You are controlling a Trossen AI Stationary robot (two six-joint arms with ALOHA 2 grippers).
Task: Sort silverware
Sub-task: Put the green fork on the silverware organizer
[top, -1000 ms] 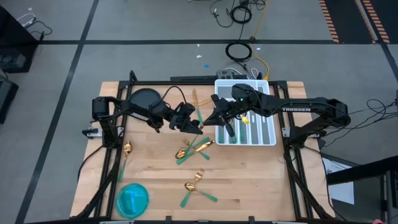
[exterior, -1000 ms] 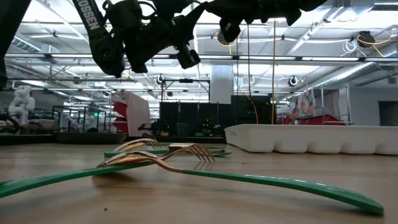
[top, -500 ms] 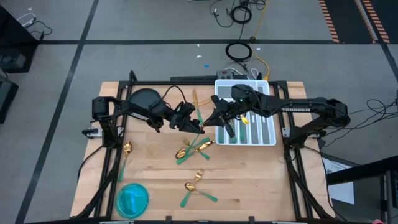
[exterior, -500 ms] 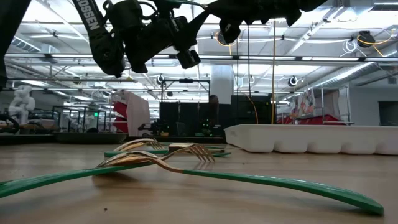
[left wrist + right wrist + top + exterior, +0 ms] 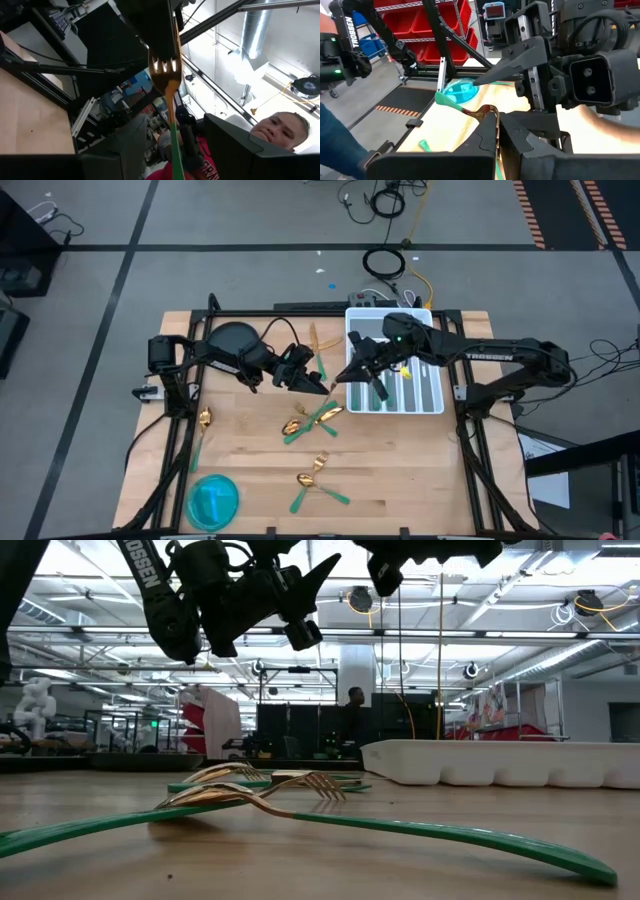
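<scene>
Two grippers meet above mid-table, just off the near-left edge of the white tray (image 5: 432,402). Right gripper (image 5: 345,374) has its fingers pressed together on the gold part of a fork (image 5: 167,80); the right wrist view shows the gold pinched between its pads, green handle sticking out past the tips. Left gripper (image 5: 318,384) faces it nose to nose, nearly touching; its fingers are part open. The left wrist view shows the fork's gold tines and green handle straight ahead of that gripper, close in. In the low view both grippers hang well above the wood. Below them on the table (image 5: 400,470), a small pile of cutlery (image 5: 308,420) lies crossed over each other; a second cluster (image 5: 315,480) sits nearer the front edge, well apart from the grippers. Single spoon (image 5: 203,430) lies by the left rail. Blue plate (image 5: 214,500) sits at the front-left corner.
</scene>
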